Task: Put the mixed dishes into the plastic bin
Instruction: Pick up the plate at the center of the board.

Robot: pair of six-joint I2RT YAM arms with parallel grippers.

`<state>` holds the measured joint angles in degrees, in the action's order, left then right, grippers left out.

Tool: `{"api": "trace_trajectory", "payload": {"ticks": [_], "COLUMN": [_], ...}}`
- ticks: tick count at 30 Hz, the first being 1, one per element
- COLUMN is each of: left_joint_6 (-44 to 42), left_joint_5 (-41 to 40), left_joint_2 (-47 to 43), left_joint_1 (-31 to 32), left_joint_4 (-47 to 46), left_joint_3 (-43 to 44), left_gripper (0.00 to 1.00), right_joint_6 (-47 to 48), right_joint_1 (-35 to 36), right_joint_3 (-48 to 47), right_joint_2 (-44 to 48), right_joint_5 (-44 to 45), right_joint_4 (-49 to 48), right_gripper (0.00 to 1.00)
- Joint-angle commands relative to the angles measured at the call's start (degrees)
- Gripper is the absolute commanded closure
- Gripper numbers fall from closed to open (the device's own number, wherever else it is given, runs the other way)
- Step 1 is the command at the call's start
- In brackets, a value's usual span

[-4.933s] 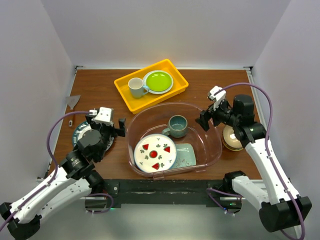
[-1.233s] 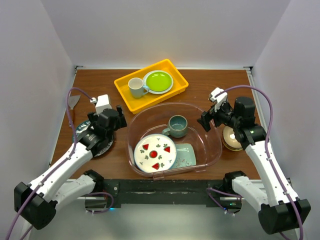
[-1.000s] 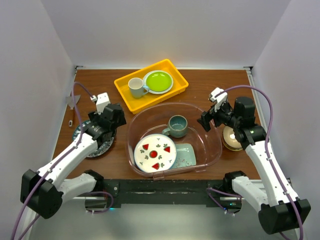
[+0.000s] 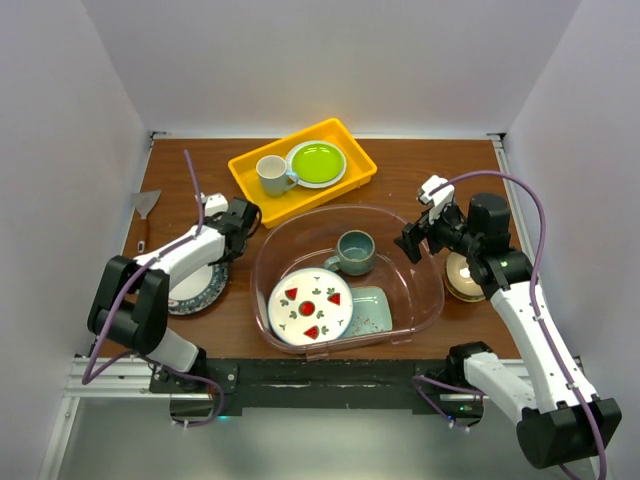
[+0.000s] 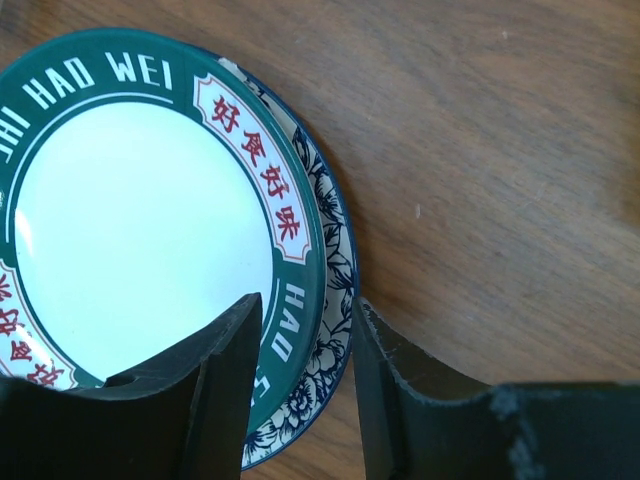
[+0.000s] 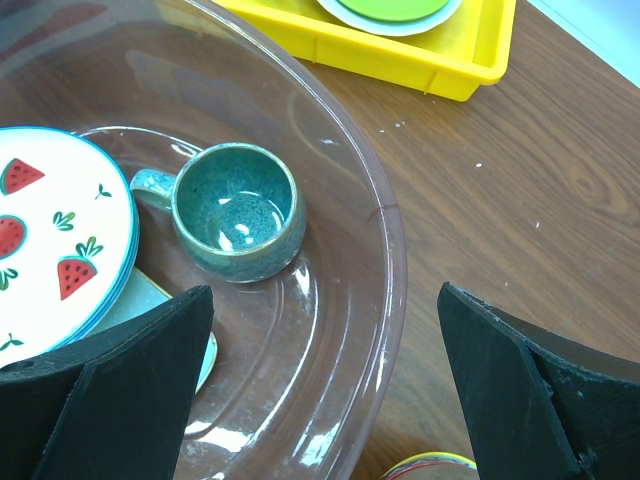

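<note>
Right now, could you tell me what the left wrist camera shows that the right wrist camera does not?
Only the left wrist: a green-rimmed lettered plate stacked on the blue-floral plate, with the left gripper straddling their rims. Only the right wrist: the plastic bin holding the dark teal mug and the white watermelon plate, a corner of the yellow tray, and the right gripper open over the bin's rim. Both: the wooden table.

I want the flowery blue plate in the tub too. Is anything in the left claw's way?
Yes: a green-rimmed plate lies on top of the blue-floral plate, so the left gripper straddles both rims. Nothing visible stands between them and the plastic bin.
</note>
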<state>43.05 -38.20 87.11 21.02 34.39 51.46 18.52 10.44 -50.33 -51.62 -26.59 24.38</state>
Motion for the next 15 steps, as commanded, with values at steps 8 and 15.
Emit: {"api": "trace_trajectory", "payload": {"ticks": [8, 15], "left_joint_6": [4.1, 7.4], "left_joint_5": [-2.6, -3.6], "left_joint_2": [1.3, 2.3], "left_joint_1": [-0.2, -0.3], "left_joint_4": [1.2, 2.2], "left_joint_3": [0.5, -0.8], "left_gripper": [0.59, 0.62], "right_joint_6": [0.9, 0.9], "right_joint_1": [-0.3, -0.3], "right_joint_3": [-0.2, -0.1], "right_joint_2": [0.9, 1.3], "right_joint_5": [-0.9, -0.7], "right_joint_4": [-1.4, -1.4], "right_gripper": [0.01, 0.01]}}
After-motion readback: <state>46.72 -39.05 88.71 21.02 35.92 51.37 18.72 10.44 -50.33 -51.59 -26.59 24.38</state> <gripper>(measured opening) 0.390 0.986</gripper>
